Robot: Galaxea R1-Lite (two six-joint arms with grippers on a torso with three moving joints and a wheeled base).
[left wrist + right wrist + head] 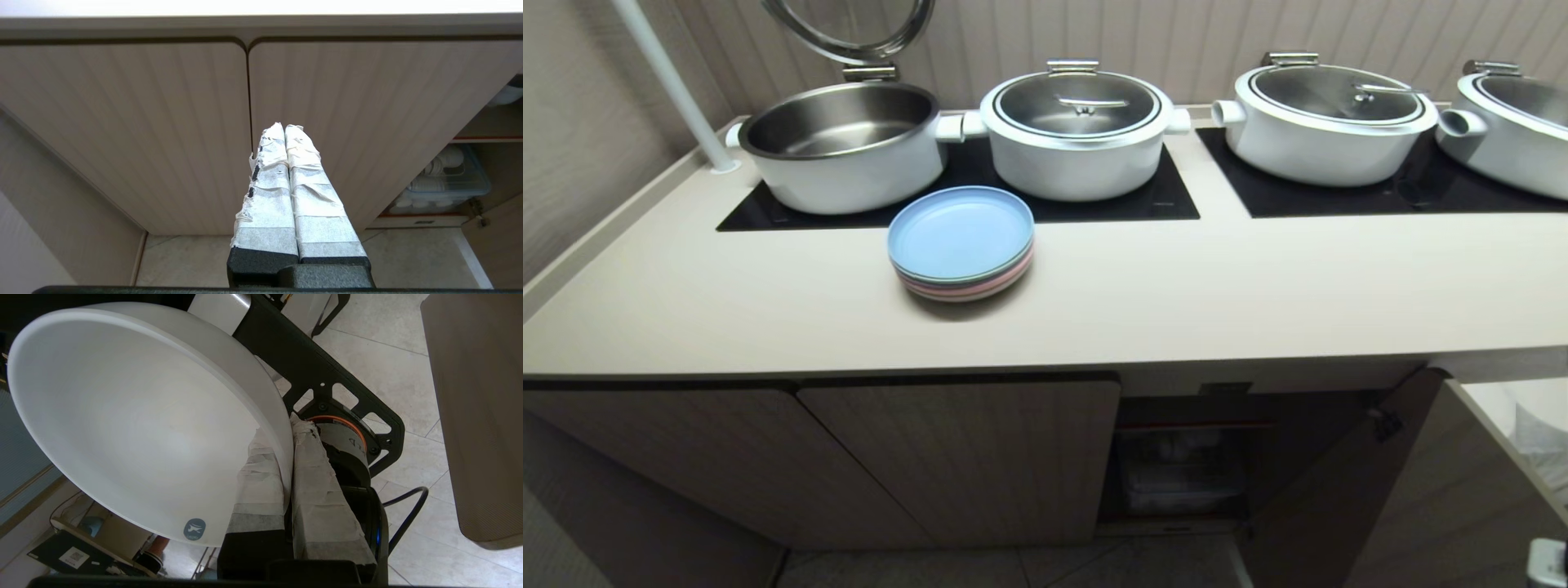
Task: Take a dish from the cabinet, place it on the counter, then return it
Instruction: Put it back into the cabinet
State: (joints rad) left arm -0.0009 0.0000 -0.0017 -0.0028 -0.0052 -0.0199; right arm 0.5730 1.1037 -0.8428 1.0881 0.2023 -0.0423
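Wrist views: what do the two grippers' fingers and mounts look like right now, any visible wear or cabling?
Left gripper: two long fingers wrapped in white tape, frayed along one edge with black showing through, on a black block base. Right gripper: the same rumpled white tape wrap over black bases; beside it a black cable loops out.

Black gripper bodies, fingers (282, 192) wrapped in frayed white tape, perforated black bracket (327, 396), orange-ringed joint, black cable

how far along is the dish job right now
Done: the white bowl is out of the open cabinet, its rim pinched in the right gripper. In hand: carrying it. Left: setting it on the counter, which holds only plates and pots, then returning it.
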